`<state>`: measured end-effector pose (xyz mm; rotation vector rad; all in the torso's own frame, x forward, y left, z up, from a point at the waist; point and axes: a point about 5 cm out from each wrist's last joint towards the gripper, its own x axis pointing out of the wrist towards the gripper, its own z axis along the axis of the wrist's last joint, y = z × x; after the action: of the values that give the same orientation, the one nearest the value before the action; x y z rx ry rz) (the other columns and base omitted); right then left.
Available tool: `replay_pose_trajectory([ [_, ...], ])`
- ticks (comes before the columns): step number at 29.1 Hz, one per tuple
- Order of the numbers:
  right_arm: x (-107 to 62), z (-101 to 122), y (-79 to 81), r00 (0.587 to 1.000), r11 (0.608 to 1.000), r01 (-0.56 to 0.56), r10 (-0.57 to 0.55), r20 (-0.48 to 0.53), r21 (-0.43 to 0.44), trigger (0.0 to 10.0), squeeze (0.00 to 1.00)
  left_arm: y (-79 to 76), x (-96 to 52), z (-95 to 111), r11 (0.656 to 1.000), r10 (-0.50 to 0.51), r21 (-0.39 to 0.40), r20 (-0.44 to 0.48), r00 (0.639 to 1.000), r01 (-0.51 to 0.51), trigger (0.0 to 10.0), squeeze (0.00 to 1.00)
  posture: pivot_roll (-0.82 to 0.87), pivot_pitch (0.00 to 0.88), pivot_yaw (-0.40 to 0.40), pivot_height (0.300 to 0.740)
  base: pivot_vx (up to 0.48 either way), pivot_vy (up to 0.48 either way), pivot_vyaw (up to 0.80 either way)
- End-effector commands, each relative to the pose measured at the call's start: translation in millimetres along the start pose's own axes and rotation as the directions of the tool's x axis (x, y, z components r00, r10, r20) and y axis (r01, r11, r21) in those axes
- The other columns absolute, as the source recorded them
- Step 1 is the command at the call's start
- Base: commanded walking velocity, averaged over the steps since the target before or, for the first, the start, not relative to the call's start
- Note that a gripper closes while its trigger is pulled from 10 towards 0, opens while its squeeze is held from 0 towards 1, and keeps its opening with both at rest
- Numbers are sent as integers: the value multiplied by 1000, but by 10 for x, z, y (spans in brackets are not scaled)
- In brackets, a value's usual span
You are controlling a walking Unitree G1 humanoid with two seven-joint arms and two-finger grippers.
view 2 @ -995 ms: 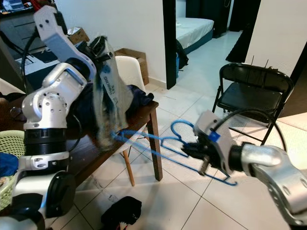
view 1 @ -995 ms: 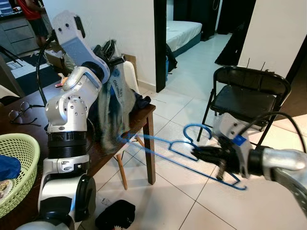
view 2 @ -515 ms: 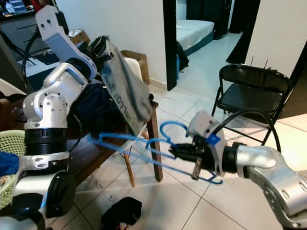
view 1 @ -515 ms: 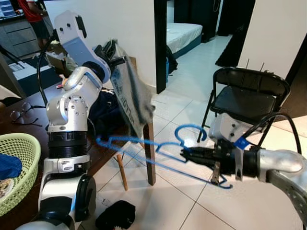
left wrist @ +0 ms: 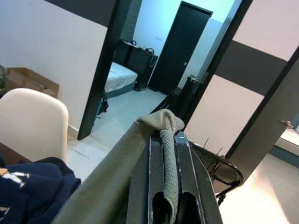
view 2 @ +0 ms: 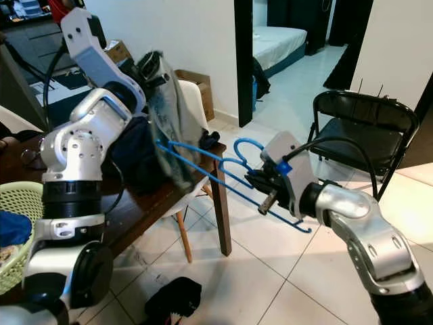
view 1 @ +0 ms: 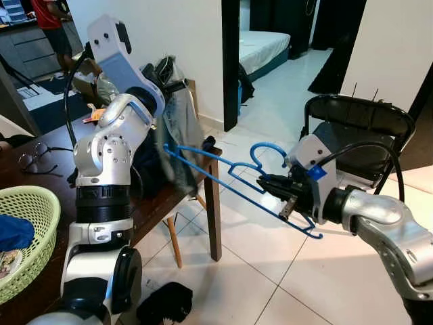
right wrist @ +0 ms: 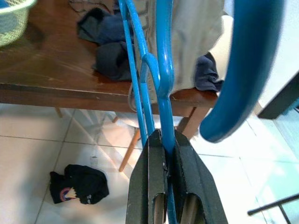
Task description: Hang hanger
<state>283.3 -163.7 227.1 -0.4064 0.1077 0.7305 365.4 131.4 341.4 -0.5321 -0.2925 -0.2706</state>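
Hanger (view 1: 230,177) — blue, thin-barred — is sitting clamped in the right gripper (view 1: 276,187), whose black fingers (right wrist: 154,182) are closing tight on its upper bar just below the hook. From that grip the long frame is reaching away toward the brown table (view 1: 183,193), its far tip lying against the pale grey garment (view 1: 177,128). The left gripper (left wrist: 164,196), raised above the table and beyond the hanger's tip, is pinching a fold of that garment between narrow fingers; the cloth is draping down from it over dark blue clothing (right wrist: 110,51) heaped on the tabletop. No writing on the cloth can be read. Below the right gripper a black cloth (view 2: 172,301) is lying on the white tiles. Behind the right gripper a black folding chair (view 1: 355,128) is standing — further off, a doorway is opening onto a bed (view 1: 260,47).
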Motion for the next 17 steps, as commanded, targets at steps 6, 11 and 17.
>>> replay_pose_trajectory([
  [6, 68, -8, -168, 986, 986, 166, -166, -25, 14, 10000, 0, -68, 8, 67, 1000, -16, -18, 19, 1000, 16, 10000, 0, 31, 11, 102, 735, 0, 0, 0],
  [11, 36, -27, -328, 958, 958, 284, -283, -47, 29, 10000, 0, -74, 14, 68, 1000, -18, -21, 17, 1000, 18, 10000, 0, 31, 12, 104, 735, 0, 0, 0],
  [17, 7, -27, -368, 952, 952, 305, -303, -47, 39, 10000, 0, -87, 19, 59, 999, -23, -25, 13, 1000, 23, 10000, 0, 30, 13, 107, 735, 0, 0, 0],
])
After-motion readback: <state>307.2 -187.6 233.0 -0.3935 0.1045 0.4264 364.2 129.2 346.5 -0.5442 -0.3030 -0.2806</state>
